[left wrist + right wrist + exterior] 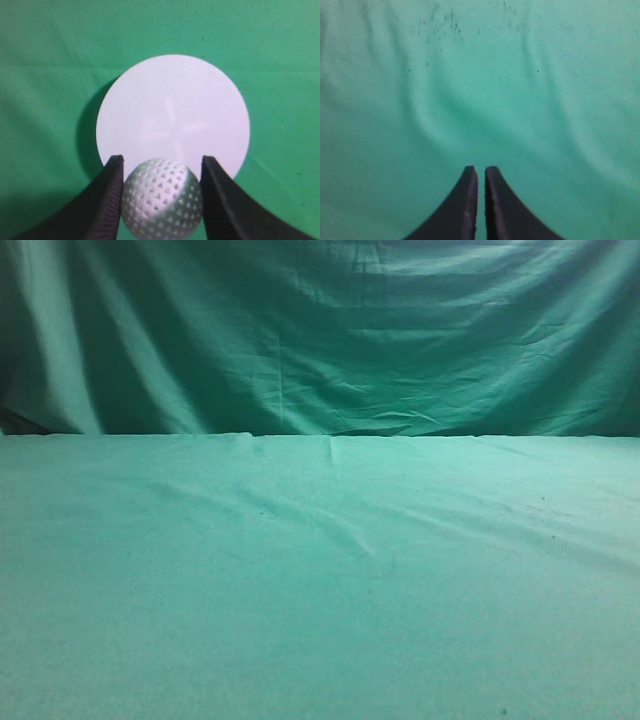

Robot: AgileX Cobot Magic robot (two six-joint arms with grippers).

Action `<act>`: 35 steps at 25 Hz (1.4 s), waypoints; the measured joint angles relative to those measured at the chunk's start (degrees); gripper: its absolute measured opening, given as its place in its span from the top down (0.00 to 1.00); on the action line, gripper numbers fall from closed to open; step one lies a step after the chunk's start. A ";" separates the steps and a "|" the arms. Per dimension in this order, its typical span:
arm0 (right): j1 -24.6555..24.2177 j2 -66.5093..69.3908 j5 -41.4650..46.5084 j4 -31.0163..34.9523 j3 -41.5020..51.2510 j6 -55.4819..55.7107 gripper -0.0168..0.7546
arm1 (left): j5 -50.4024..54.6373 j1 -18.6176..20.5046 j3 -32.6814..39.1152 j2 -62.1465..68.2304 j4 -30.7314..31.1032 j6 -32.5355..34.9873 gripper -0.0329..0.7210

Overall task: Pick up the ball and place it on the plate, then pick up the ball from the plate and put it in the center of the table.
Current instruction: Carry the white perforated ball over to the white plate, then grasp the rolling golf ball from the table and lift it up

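Here the ball is carried by the left gripper, with the plate lying just ahead of it.

The table (40, 60) is seen bare in the exterior view, neither arm showing there. The white plate (172, 105) lies beyond and below the left gripper (161, 192), whose jaws are closed against the sides of the ball (161, 202). The right gripper (481, 195) is nearly closed, nothing held, over bare cloth.
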 joint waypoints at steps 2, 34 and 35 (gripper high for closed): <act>0.32 1.74 -1.27 0.00 0.00 0.00 0.92 | -0.67 0.00 0.00 1.47 0.94 -0.13 0.56; 0.32 7.87 -6.85 1.65 -0.09 -0.30 0.92 | 13.35 0.09 -18.55 6.27 -27.00 16.21 0.78; 0.32 7.87 -6.85 1.65 -0.09 -0.30 0.92 | 13.84 0.09 -18.55 5.86 -28.85 17.65 0.86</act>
